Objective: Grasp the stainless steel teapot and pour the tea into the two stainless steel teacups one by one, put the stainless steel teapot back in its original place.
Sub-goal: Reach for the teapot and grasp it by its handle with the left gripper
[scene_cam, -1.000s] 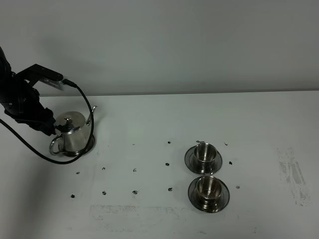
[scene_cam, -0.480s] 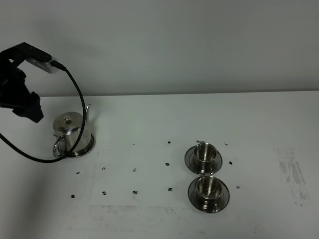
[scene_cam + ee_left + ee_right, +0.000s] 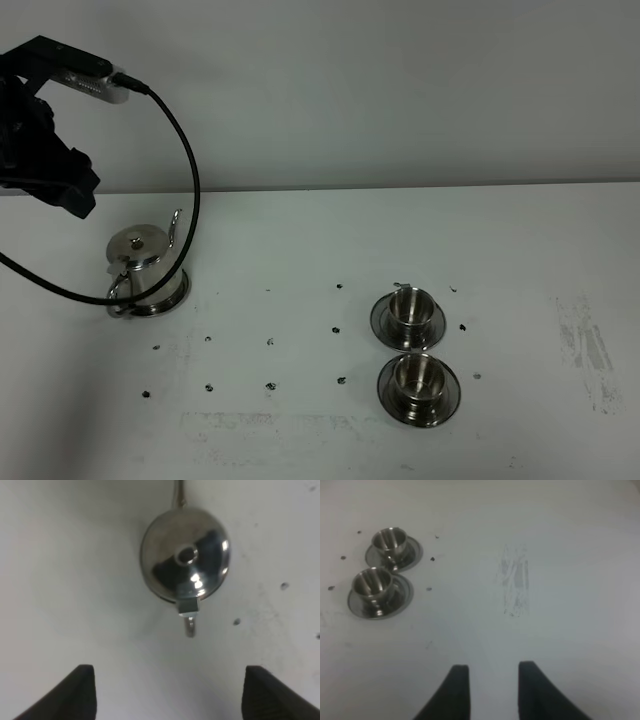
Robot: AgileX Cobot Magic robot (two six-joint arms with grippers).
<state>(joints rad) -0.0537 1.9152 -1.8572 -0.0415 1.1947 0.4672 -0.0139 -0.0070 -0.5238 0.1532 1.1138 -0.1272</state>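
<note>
Left wrist: left tool (image 3: 170, 695) wide, empty

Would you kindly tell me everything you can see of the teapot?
The teapot is shiny steel, bell-shaped, with a domed lid and small knob, a loop handle toward the camera and a thin spout rising behind. It stands upright on a round steel disc at the table's left. Nothing grips it; the left gripper hangs above, jaws open.

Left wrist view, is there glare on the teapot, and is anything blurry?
Left wrist view: bright glare spots on the shiny steel teapot's domed lid, and the dark pincer fingertips look soft. Exterior high view: sharp, with the steel teapot evenly lit on the white table.
</note>
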